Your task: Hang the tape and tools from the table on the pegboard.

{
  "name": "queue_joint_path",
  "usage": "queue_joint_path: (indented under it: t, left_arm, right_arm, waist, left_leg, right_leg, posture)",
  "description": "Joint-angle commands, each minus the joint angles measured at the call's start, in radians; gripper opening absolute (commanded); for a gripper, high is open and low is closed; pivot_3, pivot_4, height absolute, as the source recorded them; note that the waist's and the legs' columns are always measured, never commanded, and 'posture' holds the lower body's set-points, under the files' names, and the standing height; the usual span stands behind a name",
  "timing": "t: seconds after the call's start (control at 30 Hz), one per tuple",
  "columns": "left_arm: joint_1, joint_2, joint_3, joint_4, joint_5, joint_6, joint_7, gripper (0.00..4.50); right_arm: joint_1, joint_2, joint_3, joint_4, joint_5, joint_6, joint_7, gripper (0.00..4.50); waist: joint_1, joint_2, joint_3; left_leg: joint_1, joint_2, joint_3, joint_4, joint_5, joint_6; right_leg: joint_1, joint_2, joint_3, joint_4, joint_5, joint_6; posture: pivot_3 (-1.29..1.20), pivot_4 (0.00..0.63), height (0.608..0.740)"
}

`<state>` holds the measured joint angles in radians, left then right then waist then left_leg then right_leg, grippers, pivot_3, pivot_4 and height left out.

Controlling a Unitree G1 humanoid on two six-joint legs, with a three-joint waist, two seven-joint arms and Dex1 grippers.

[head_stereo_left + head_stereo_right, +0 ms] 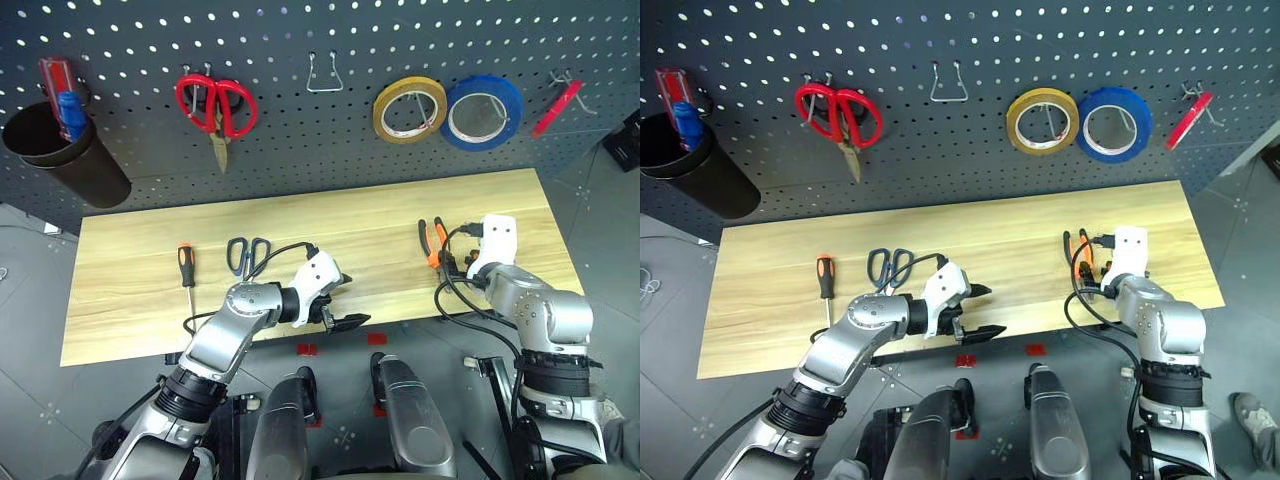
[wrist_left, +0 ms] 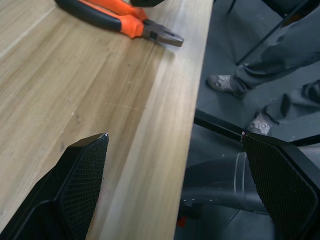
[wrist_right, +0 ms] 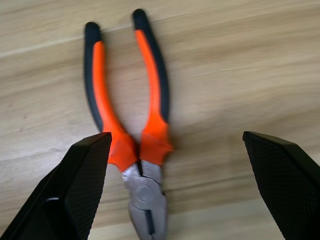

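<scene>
1. Head views: the yellow-tan tape hangs on the pegboard beside a blue tape roll. The screwdriver, blue-handled scissors and pliers lie on the bench.
2. Left wrist view: the left gripper is spread wide, empty, at the bench's front edge, well apart from the pliers.
3. Right wrist view: the right gripper is spread wide just above the pliers, not gripping them.

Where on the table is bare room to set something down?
The table is bare left of the screwdriver and in the middle stretch between the scissors and pliers. It is crowded around the pliers, under the open right gripper.
</scene>
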<state>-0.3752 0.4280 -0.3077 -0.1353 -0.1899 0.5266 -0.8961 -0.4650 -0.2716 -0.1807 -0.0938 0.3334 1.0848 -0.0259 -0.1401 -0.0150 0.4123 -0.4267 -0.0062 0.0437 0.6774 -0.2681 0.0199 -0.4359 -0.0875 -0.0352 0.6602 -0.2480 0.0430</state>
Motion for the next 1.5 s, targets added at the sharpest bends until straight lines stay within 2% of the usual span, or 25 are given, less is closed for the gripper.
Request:
queue_joint_path:
  t: [0.03, 0.2, 0.57, 0.67, 0.77, 0.8, 0.9, 0.97, 1.03, 1.1, 1.17, 1.27, 1.37, 1.5]
  left_arm:
    - [0.02, -0.006, 0.022, -0.073, -0.038, 0.008, 0.006, 4.5]
    - [0.016, -0.04, 0.054, -0.057, -0.039, -0.039, 0.058, 4.5]
    - [0.022, -0.041, 0.057, -0.053, -0.037, -0.074, 0.072, 4.5]
    - [0.024, -0.036, 0.066, -0.053, -0.038, -0.08, 0.08, 4.5]
    - [0.02, -0.032, 0.074, -0.046, -0.041, -0.084, 0.08, 4.5]
    - [0.02, -0.031, 0.076, -0.044, -0.04, -0.086, 0.079, 4.5]
    - [0.02, -0.029, 0.085, -0.037, -0.038, -0.095, 0.08, 4.5]
    - [0.022, -0.042, 0.117, -0.017, -0.035, -0.14, 0.105, 4.5]
    - [0.033, -0.096, 0.188, 0.009, -0.042, -0.293, 0.167, 4.5]
    - [0.047, -0.138, 0.237, 0.032, -0.051, -0.407, 0.198, 4.5]
    - [0.055, -0.194, 0.305, 0.07, -0.046, -0.56, 0.268, 4.5]
    - [0.054, -0.208, 0.339, 0.122, -0.002, -0.689, 0.319, 4.5]
    - [0.038, -0.234, 0.343, 0.174, 0.037, -0.788, 0.378, 4.5]
    - [-0.007, -0.27, 0.337, 0.255, 0.072, -0.875, 0.438, 4.5]
  right_arm:
    - [0.001, -0.005, 0.019, -0.004, -0.005, -0.014, 0.042, 4.49]
    - [-0.005, -0.027, 0.067, 0.032, -0.032, -0.028, 0.083, 4.49]
    - [-0.076, -0.041, 0.136, 0.235, -0.108, -0.143, 0.162, 4.49]
    - [-0.075, -0.041, 0.144, 0.242, -0.118, -0.14, 0.175, 3.88]
    - [-0.069, -0.038, 0.142, 0.227, -0.122, -0.129, 0.185, 2.88]
    - [-0.064, -0.04, 0.141, 0.214, -0.123, -0.117, 0.185, 2.58]
    - [-0.051, -0.05, 0.141, 0.167, -0.124, -0.092, 0.192, 2.52]
    - [-0.014, -0.077, 0.165, 0.027, -0.086, -0.147, 0.283, 2.52]
    - [0.049, -0.106, 0.188, -0.196, -0.004, -0.274, 0.441, 2.52]
    - [0.085, -0.112, 0.176, -0.338, 0.072, -0.326, 0.529, 2.52]
    - [0.043, -0.083, 0.141, -0.437, 0.159, -0.308, 0.536, 2.52]
    - [-0.091, -0.047, 0.145, -0.485, 0.206, -0.304, 0.514, 2.52]
    - [-0.263, 0.003, 0.174, -0.427, 0.174, -0.374, 0.492, 2.52]
    - [-0.429, 0.038, 0.293, -0.247, -0.006, -0.597, 0.5, 2.52]
  waist:
    - [0.001, 0.0, 0.0]
    - [0.003, 0.0, 0.0]
    - [0.002, 0.0, 0.001]
    - [0.002, 0.0, 0.001]
    - [0.002, 0.0, 0.001]
    - [0.002, 0.0, 0.001]
    - [0.003, 0.0, 0.001]
    - [0.006, 0.0, 0.001]
    - [0.009, 0.0, 0.001]
    - [0.008, 0.0, 0.001]
    - [0.003, 0.0, 0.001]
    - [0.002, -0.001, 0.0]
    - [0.006, -0.002, 0.0]
    - [0.016, -0.005, -0.002]
  left_leg:
    - [0.0, 0.0, 0.0, 0.0, 0.0, 0.0]
    - [-0.001, 0.0, -0.001, 0.0, 0.0, 0.0]
    - [-0.004, 0.0, 0.0, 0.0, 0.0, 0.0]
    - [-0.004, 0.0, -0.001, 0.0, 0.0, 0.0]
    - [-0.004, 0.0, -0.001, 0.0, 0.0, 0.0]
    - [-0.004, 0.0, -0.001, 0.0, 0.0, 0.0]
    - [-0.005, 0.0, -0.001, 0.0, 0.0, 0.0]
    - [-0.005, 0.0, -0.001, 0.0, 0.0, 0.0]
    - [-0.006, 0.0, -0.001, 0.0, 0.0, 0.0]
    - [-0.008, 0.0, -0.002, 0.0, 0.0, 0.0]
    - [-0.007, 0.0, -0.002, 0.0, 0.0, 0.0]
    - [-0.007, 0.0, -0.003, 0.001, 0.0, 0.0]
    - [-0.007, 0.0, -0.003, 0.002, 0.0, 0.0]
    - [-0.008, -0.002, -0.002, 0.002, 0.0, 0.0]
  right_leg:
    - [0.0, 0.0, 0.0, 0.0, 0.0, 0.0]
    - [-0.001, 0.0, 0.001, -0.001, 0.0, 0.0]
    - [-0.004, 0.0, 0.001, -0.001, 0.0, 0.0]
    - [-0.003, 0.0, 0.0, -0.001, 0.0, 0.0]
    - [-0.003, 0.0, 0.0, -0.001, 0.0, 0.0]
    - [-0.003, 0.0, 0.0, -0.001, 0.0, 0.0]
    - [-0.004, 0.0, 0.0, -0.001, 0.0, 0.0]
    - [-0.004, -0.001, 0.0, -0.001, 0.0, 0.0]
    - [-0.005, -0.001, 0.0, -0.002, 0.0, 0.0]
    - [-0.006, -0.001, -0.001, -0.002, 0.0, 0.0]
    - [-0.006, 0.0, -0.001, -0.002, 0.0, 0.001]
    - [-0.005, 0.0, -0.002, -0.001, 0.001, 0.001]
    - [-0.005, 0.0, -0.003, -0.001, 0.001, 0.001]
    - [-0.006, -0.002, -0.006, -0.001, 0.001, 0.0]
  posture:
    - [-0.27, 0.482, 0.74]
    - [-0.26, 0.486, 0.74]
    - [-0.26, 0.485, 0.74]
    - [-0.24, 0.482, 0.74]
    - [-0.24, 0.482, 0.74]
    - [-0.24, 0.473, 0.74]
    - [-0.24, 0.467, 0.74]
    - [-0.24, 0.461, 0.74]
    - [-0.24, 0.445, 0.74]
    - [-0.24, 0.432, 0.74]
    - [-0.23, 0.416, 0.74]
    - [-0.23, 0.399, 0.74]
    - [-0.22, 0.384, 0.74]
    - [-0.22, 0.379, 0.74]
